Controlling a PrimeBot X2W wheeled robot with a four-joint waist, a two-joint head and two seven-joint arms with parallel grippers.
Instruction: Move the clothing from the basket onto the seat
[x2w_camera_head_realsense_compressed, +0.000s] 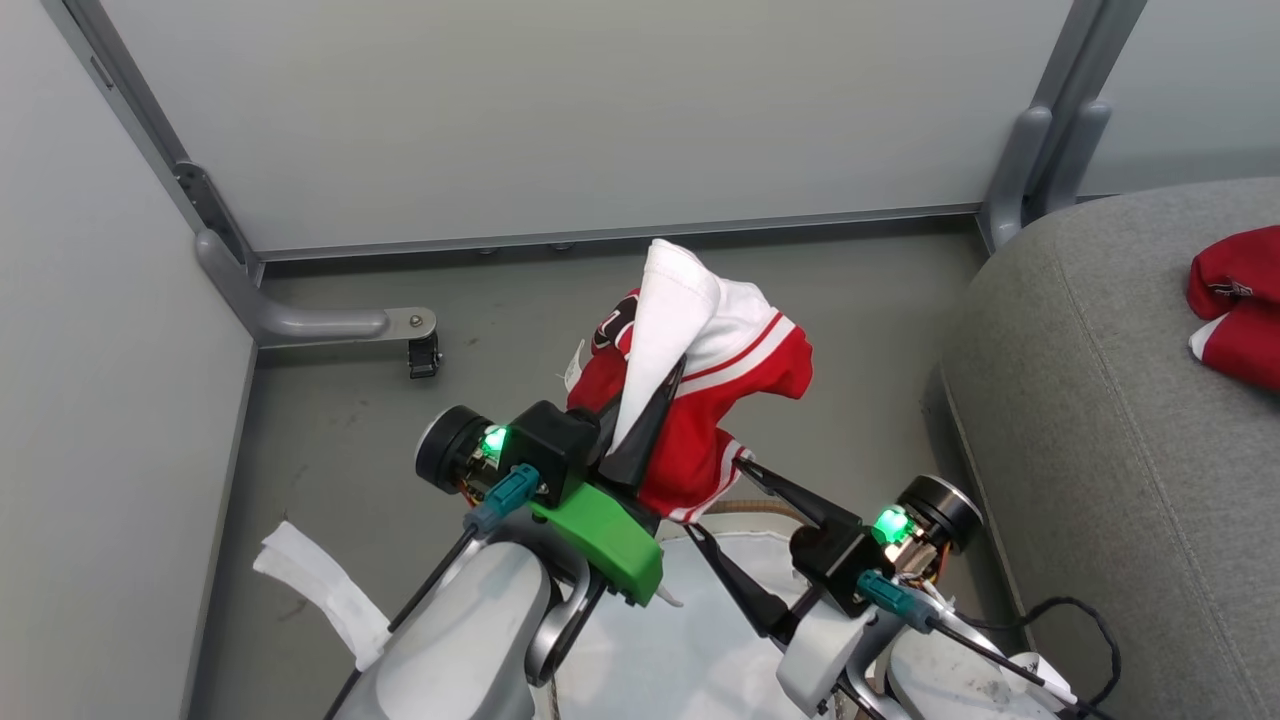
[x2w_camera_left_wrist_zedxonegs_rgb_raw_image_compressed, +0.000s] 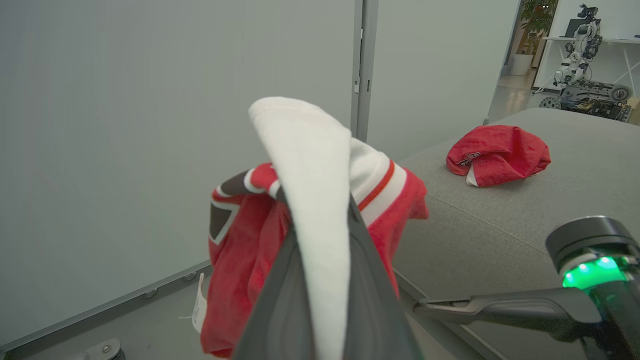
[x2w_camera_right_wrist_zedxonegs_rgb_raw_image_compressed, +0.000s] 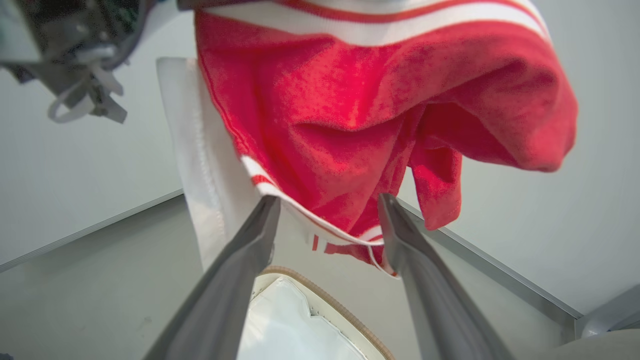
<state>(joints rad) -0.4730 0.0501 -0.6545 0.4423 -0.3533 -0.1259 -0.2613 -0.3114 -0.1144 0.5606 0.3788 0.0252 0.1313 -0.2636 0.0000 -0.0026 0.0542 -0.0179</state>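
Observation:
My left gripper (x2w_camera_head_realsense_compressed: 655, 400) is shut on a red jersey (x2w_camera_head_realsense_compressed: 700, 400) with white stripes, held up in the air above the basket. A broad white fold of the jersey (x2w_camera_left_wrist_zedxonegs_rgb_raw_image_compressed: 310, 165) runs between the shut fingers (x2w_camera_left_wrist_zedxonegs_rgb_raw_image_compressed: 370, 290). The basket's brown rim (x2w_camera_head_realsense_compressed: 750, 508) and white liner (x2w_camera_right_wrist_zedxonegs_rgb_raw_image_compressed: 285, 325) lie below it. My right gripper (x2w_camera_head_realsense_compressed: 715, 497) stands open just under the hanging cloth, and its fingers (x2w_camera_right_wrist_zedxonegs_rgb_raw_image_compressed: 400, 235) flank the red hem without gripping it. The grey seat (x2w_camera_head_realsense_compressed: 1100, 400) is to the right, with another red garment (x2w_camera_left_wrist_zedxonegs_rgb_raw_image_compressed: 497, 155) lying on it.
Pale partition walls close the back and left. A metal foot with a caster (x2w_camera_head_realsense_compressed: 420, 350) stands on the grey floor. A white cloth strip (x2w_camera_head_realsense_compressed: 320, 590) lies at lower left. A black cable (x2w_camera_head_realsense_compressed: 1080, 620) loops beside the seat. Another robot (x2w_camera_left_wrist_zedxonegs_rgb_raw_image_compressed: 580, 40) stands far off.

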